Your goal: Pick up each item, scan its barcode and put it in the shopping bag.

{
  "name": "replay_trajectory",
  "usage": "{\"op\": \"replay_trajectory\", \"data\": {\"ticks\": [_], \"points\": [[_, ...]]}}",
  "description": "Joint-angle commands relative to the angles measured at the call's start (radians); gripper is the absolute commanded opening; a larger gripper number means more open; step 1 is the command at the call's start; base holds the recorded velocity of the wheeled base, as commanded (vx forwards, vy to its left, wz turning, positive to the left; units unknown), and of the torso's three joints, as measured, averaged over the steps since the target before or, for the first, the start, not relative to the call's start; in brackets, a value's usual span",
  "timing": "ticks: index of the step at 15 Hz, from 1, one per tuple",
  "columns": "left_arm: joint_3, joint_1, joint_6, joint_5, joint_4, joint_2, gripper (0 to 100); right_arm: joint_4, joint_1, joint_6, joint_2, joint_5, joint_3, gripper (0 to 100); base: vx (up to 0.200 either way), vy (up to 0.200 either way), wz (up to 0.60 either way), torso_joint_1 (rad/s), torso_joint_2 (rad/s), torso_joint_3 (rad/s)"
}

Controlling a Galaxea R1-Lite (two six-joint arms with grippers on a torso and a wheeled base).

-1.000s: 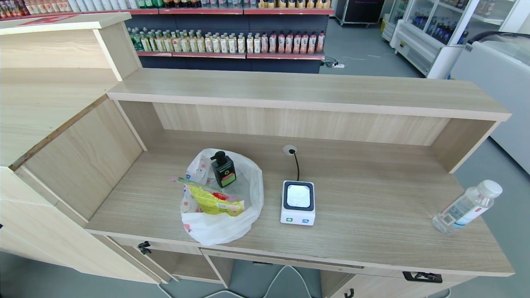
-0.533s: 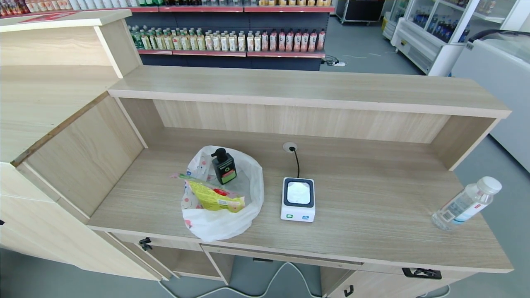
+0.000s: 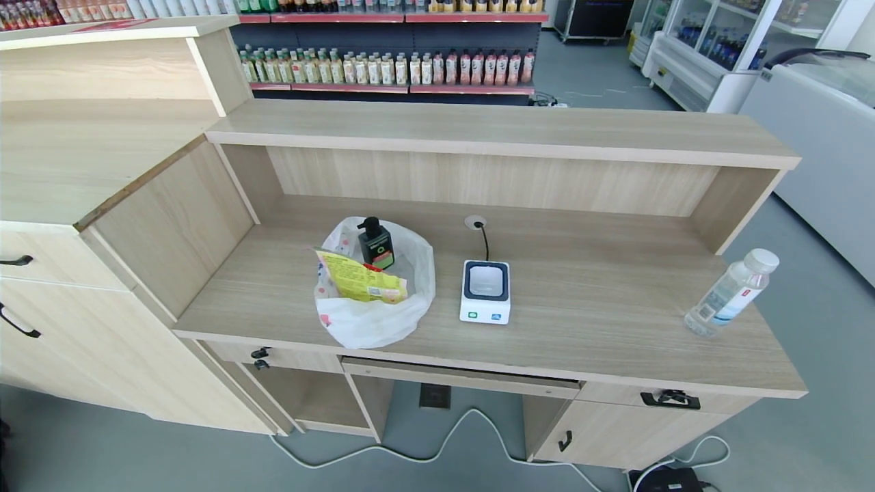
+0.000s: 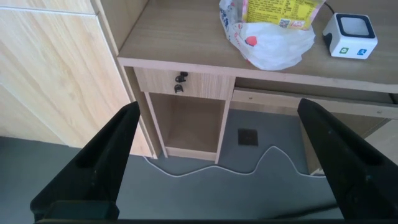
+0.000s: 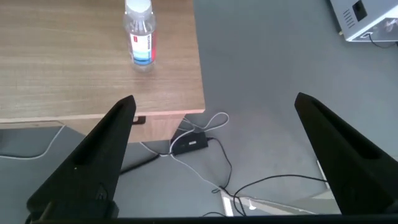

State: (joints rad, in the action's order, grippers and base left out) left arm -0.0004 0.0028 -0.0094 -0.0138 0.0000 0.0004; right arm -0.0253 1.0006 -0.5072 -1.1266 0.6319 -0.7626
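Left hand spread open, bag and scanner ahead, right hand spread open, bottle ahead

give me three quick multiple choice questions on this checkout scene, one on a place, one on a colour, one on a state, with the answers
1. Where does the water bottle stand?
A) on the floor
B) on the counter's right end
C) on the upper ledge

2. What colour is the packet in the shopping bag?
A) blue
B) yellow
C) white

3. How is the left gripper?
A) open and empty
B) shut on the packet
C) shut on the water bottle

Answers:
1 B, it stands close to the right edge.
2 B, a yellow wrapper leans out of the white bag.
3 A, its jaws are spread wide with nothing between them.
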Motion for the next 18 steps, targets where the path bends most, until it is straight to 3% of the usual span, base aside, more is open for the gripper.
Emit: {"op": "replay_trajectory", "data": {"ticks": [1,6,11,18], "points": [[0.0,0.0,0.0,0.0,0.0,0.0,100,0.025,-0.001,-0.048,-0.027,0.006,0.088,100,0.0,0.0,0.0,0.0,0.0,0.0],[0.0,0.0,0.0,0.0,0.0,0.0,100,0.495,-0.001,-0.034,-0.191,0.054,0.262,100,0.0,0.0,0.0,0.0,0.0,0.0],[0.0,0.0,0.0,0.0,0.0,0.0,100,0.619,-0.001,-0.056,-0.335,0.081,0.319,100,0.0,0.0,0.0,0.0,0.0,0.0],[0.0,0.0,0.0,0.0,0.0,0.0,100,0.668,-0.001,0.004,-0.515,0.138,0.164,100,0.0,0.0,0.0,0.0,0.0,0.0]]}}
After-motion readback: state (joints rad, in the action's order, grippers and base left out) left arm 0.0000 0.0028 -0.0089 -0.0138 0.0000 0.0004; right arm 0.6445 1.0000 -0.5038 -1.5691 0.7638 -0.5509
